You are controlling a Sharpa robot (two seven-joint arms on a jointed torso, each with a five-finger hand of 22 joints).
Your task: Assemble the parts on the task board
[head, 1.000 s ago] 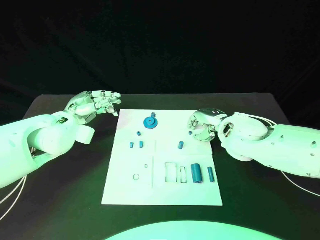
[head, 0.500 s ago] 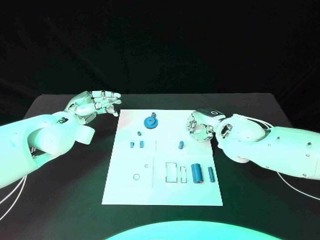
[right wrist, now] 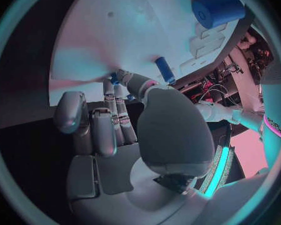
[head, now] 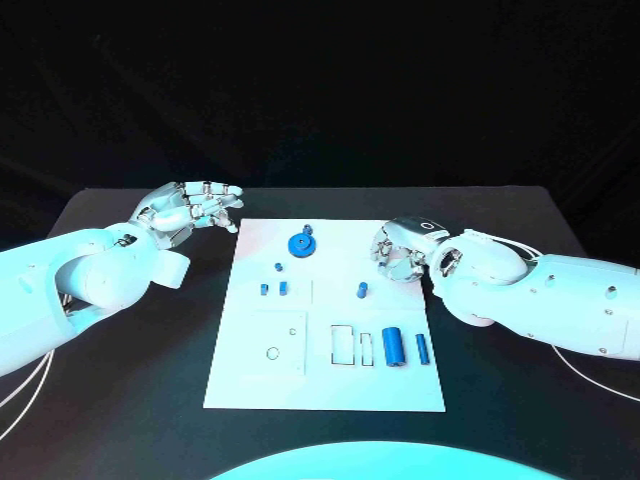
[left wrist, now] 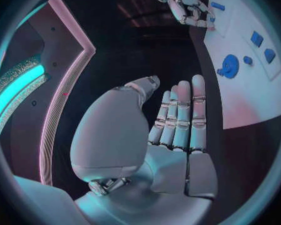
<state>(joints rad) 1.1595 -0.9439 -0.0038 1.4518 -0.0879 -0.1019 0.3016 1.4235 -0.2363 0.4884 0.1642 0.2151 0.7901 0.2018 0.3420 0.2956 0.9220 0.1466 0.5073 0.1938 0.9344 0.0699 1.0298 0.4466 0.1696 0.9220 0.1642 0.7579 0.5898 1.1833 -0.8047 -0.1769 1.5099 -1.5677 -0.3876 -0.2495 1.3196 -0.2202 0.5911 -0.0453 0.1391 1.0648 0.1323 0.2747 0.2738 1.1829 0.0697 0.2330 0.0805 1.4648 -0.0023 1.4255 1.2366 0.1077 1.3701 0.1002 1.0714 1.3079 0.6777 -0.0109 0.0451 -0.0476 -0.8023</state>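
Observation:
The white task board (head: 327, 375) lies mid-table. A blue gear (head: 303, 243) sits at its far end, with small blue pegs (head: 273, 288) below it and one peg (head: 362, 291) further right. A thick blue cylinder (head: 392, 345) and a thin one (head: 421, 347) lie near the right edge. My right hand (head: 404, 250) hovers over the board's far right edge, fingers loosely curled and holding a small blue peg; in the right wrist view its fingertips (right wrist: 122, 77) are on the peg (right wrist: 164, 69). My left hand (head: 190, 208) stays off the far left corner, with straight fingers (left wrist: 178, 115) and nothing in it.
Outlined slots (head: 352, 345) and a small ring mark (head: 273, 352) show on the board's near half. Black table (head: 536, 400) surrounds the board on all sides. The left wrist view also catches the right hand (left wrist: 184, 7) beyond the gear (left wrist: 229, 66).
The right forearm has shifted slightly inward toward the board while its hand stays over the far right edge. The left hand has not moved.

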